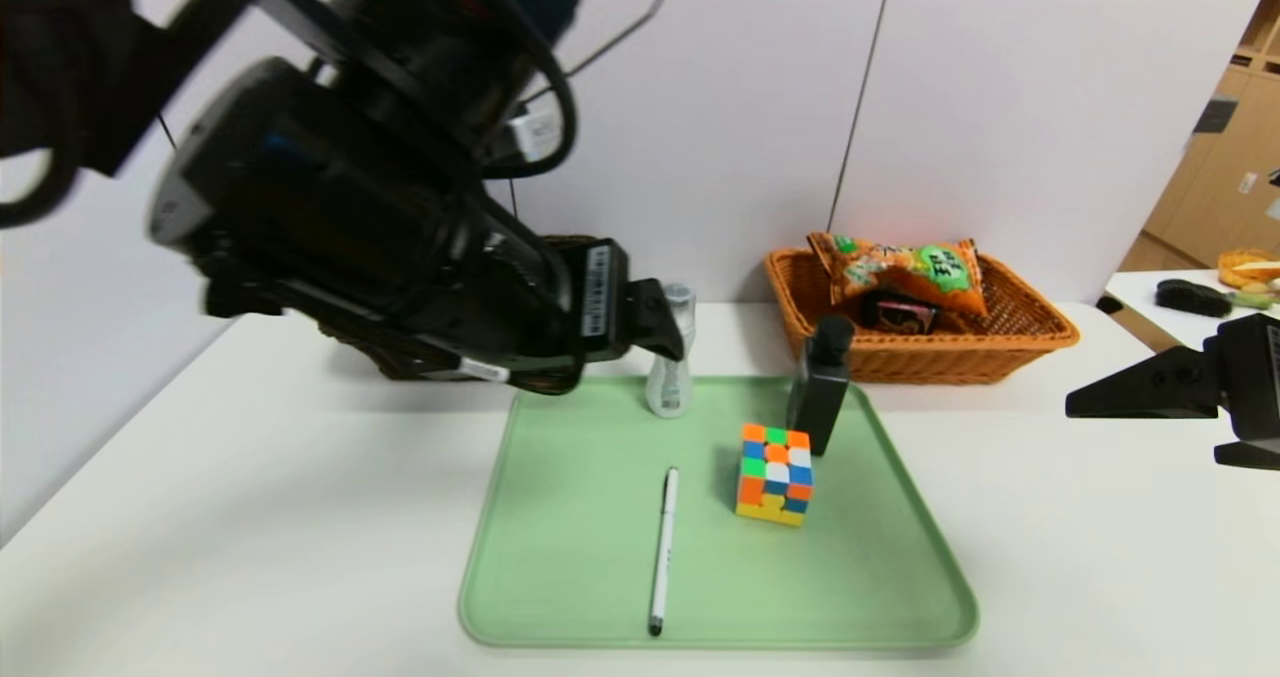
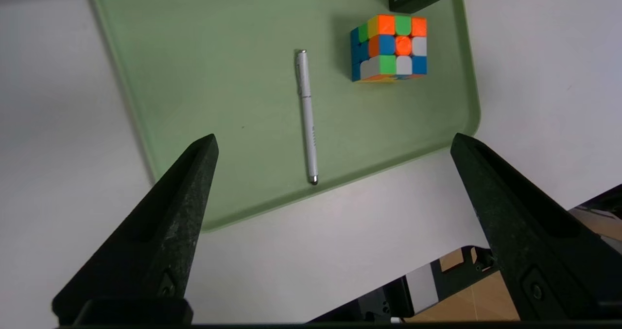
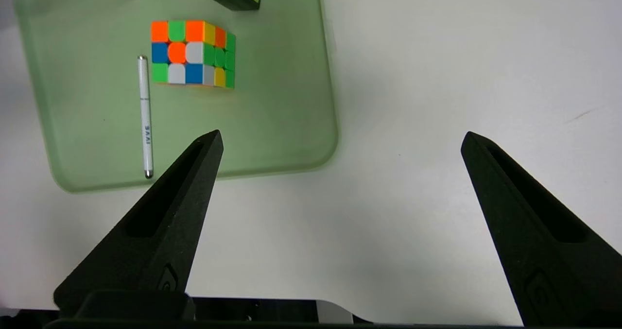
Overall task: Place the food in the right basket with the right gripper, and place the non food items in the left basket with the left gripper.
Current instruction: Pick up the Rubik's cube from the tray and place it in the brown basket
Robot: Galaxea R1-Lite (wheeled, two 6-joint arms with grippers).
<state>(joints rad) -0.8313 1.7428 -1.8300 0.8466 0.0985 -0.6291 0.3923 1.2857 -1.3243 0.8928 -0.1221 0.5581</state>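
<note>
A green tray (image 1: 560,557) holds a white pen (image 1: 663,547), a colourful puzzle cube (image 1: 775,472), a black bottle (image 1: 822,387) and a small clear bottle (image 1: 672,367). The right wicker basket (image 1: 1000,342) holds an orange snack bag (image 1: 900,267) and a small dark packet (image 1: 900,314). My left gripper (image 1: 650,327) hangs open and empty above the tray's back left; its wrist view shows the pen (image 2: 307,115) and cube (image 2: 388,47) below its fingers (image 2: 194,173). My right gripper (image 1: 1150,422) is open and empty over the table right of the tray (image 3: 282,100). The left basket is hidden behind my left arm.
The white table (image 1: 250,517) ends at a white wall behind the tray and basket. A second table (image 1: 1200,297) with small items stands at the far right. My left arm fills the upper left of the head view.
</note>
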